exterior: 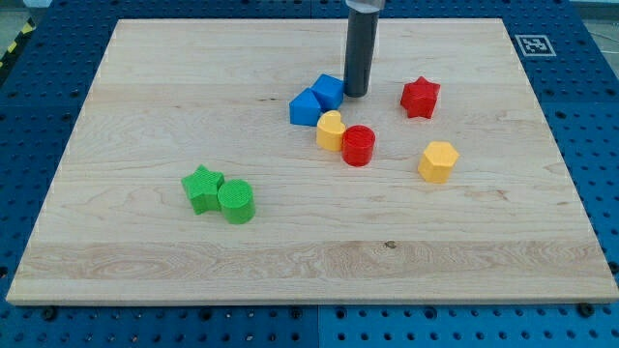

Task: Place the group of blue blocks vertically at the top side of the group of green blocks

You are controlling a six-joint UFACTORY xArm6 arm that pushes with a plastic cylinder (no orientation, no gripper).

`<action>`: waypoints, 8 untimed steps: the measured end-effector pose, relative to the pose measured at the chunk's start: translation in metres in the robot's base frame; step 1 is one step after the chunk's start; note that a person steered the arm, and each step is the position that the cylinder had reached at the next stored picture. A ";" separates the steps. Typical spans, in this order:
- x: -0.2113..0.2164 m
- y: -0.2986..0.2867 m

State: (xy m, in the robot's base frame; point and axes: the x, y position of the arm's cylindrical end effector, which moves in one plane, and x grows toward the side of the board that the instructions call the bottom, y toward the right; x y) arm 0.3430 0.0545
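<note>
Two blue blocks sit together at the upper middle of the board: a blue cube (328,92) and a blue wedge-like block (306,107) just to its lower left, touching it. Two green blocks sit together at the lower left: a green star (202,188) and a green cylinder (236,201), touching. My tip (355,94) rests on the board right beside the blue cube, on its right side. The rod rises straight up out of the view's top.
A yellow rounded block (331,130) and a red cylinder (359,145) sit just below the blue blocks. A red star (420,97) lies to the right of my tip. A yellow hexagonal block (437,160) sits at the right.
</note>
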 end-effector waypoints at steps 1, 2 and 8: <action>0.008 0.009; 0.033 0.013; 0.024 -0.014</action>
State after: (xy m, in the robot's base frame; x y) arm 0.3671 0.0405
